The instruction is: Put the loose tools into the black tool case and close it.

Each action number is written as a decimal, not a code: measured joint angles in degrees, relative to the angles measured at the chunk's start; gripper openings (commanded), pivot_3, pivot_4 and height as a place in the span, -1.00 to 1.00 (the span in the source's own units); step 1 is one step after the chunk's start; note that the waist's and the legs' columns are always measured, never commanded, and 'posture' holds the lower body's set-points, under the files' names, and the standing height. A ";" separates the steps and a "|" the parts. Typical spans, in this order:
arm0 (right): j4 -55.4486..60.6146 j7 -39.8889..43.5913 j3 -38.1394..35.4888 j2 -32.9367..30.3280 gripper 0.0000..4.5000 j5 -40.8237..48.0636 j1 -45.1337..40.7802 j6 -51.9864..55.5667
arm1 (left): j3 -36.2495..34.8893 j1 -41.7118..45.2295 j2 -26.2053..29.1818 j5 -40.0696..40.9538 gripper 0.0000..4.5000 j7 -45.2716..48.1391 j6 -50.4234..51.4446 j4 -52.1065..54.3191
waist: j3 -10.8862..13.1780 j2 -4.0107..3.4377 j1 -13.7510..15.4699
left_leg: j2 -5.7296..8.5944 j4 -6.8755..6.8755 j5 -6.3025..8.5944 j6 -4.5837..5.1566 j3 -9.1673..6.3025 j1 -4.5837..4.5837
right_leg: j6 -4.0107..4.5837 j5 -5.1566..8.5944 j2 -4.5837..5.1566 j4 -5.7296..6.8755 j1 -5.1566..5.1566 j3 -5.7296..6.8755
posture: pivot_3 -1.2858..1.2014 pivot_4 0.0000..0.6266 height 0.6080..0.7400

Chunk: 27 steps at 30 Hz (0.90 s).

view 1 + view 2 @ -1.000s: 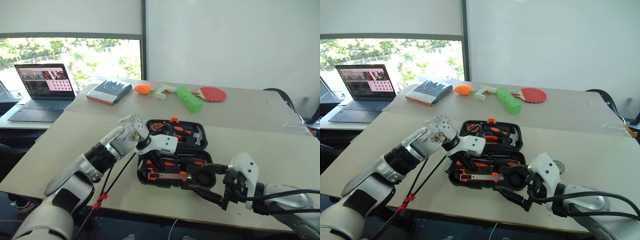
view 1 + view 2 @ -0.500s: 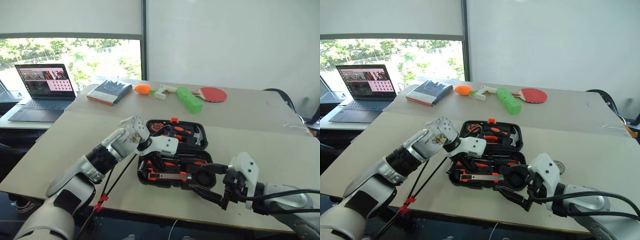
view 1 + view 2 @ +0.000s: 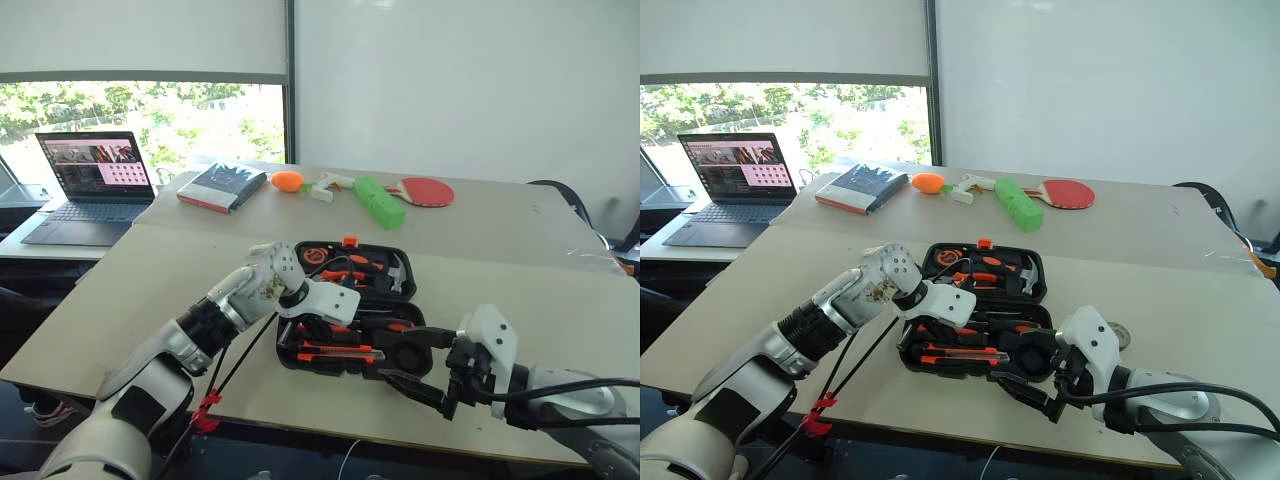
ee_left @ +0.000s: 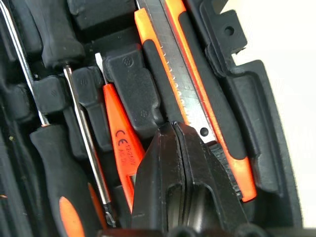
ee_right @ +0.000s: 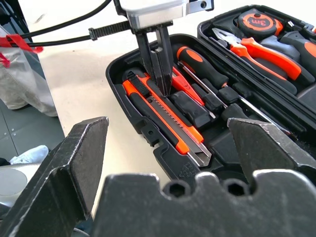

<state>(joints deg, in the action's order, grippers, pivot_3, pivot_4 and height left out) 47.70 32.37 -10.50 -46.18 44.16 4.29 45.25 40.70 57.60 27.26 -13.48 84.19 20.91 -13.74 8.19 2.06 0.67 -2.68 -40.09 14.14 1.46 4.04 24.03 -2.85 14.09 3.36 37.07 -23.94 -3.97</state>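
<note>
The black tool case (image 3: pixel 284 357) lies open on the table. In its near half rest an orange-and-black utility knife (image 4: pixel 197 98), a short red screwdriver (image 4: pixel 118 136) and a slim screwdriver with an orange-and-black handle (image 5: pixel 200 61). My left gripper (image 5: pixel 163 89) points down into that half, shut with nothing held, its tips between the knife and the red screwdriver. At the case's front right corner my right gripper (image 3: pixel 416 362) hangs open and holds nothing. A small round disc (image 3: pixel 1119 333) lies on the table beside the right wrist.
The far half of the case holds a tape measure (image 5: pixel 256 22), pliers (image 5: pixel 259 52) and a hammer. A laptop (image 3: pixel 95 170), a book (image 3: pixel 222 185), a green block (image 3: pixel 378 199) and a red paddle (image 3: pixel 425 188) sit at the back.
My left gripper has sunk lower into the near half of the case and rolled a little. The right arm has kept still.
</note>
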 measured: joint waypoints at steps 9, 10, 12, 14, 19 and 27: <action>-0.10 -0.66 -0.78 0.01 1.00 -0.69 0.98 0.00 | -9.84 -1.85 -5.59 9.80 -0.74 0.64 8.53 -0.67 | 0.02 0.01 0.21 | 0.03 -0.07 0.01 0.01 -0.10 0.39 | -0.08 0.04 0.02 -0.03 -0.27 0.03 | 0.03 -0.52 0.94; -0.36 -0.75 -2.12 0.03 1.00 -0.62 1.58 -0.02 | -12.16 -1.36 -6.82 12.26 -0.66 0.33 9.63 -0.80 | 0.05 0.02 0.20 | 0.05 -0.08 0.01 0.02 -0.11 0.43 | -0.09 0.04 0.04 -0.03 -0.30 0.02 | 0.03 -0.52 0.94; -2.32 -0.46 -7.28 -0.06 1.00 -0.60 4.55 -0.02 | -18.49 1.08 -7.59 17.42 -0.32 -0.71 11.12 -1.99 | 0.07 0.07 0.04 | 0.05 -0.06 0.01 0.02 -0.13 0.42 | -0.09 0.04 0.02 -0.03 -0.29 0.02 | 0.03 -0.52 0.94; -4.93 0.75 -13.47 -0.74 1.00 -0.73 8.42 -0.02 | -23.75 4.11 -5.96 20.68 -0.05 -0.88 12.20 -3.60 | 0.06 0.03 -0.20 | 0.08 0.03 0.01 0.02 -0.13 0.29 | -0.09 0.04 0.02 -0.03 -0.24 -0.01 | 0.03 -0.52 0.94; -11.81 8.86 -26.32 -4.47 1.00 -3.84 17.76 -1.37 | -27.18 4.12 -0.27 26.07 0.76 3.77 14.38 -3.75 | -0.02 -0.20 -0.70 | 0.10 0.17 0.01 0.02 -0.11 0.16 | -0.06 0.06 -0.01 -0.01 -0.20 -0.04 | 0.03 -0.52 0.94; -28.84 21.13 -31.71 -12.97 1.00 -11.35 17.62 -7.20 | -33.21 -4.72 15.23 34.60 0.97 7.90 18.18 8.91 | 0.01 -0.26 -1.77 | 0.05 0.20 -0.01 -0.01 -0.12 0.02 | -0.02 0.07 -0.03 0.02 -0.14 -0.11 | 0.03 -0.52 0.94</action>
<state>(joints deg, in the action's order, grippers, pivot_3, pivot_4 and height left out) 18.85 53.51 -42.21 -59.14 32.81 21.91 38.05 7.49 52.88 42.49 21.12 92.09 39.10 -4.83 8.20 1.80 -1.10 -2.63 -39.88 14.13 1.45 3.91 24.05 -2.88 14.17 3.33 37.09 -24.08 -4.08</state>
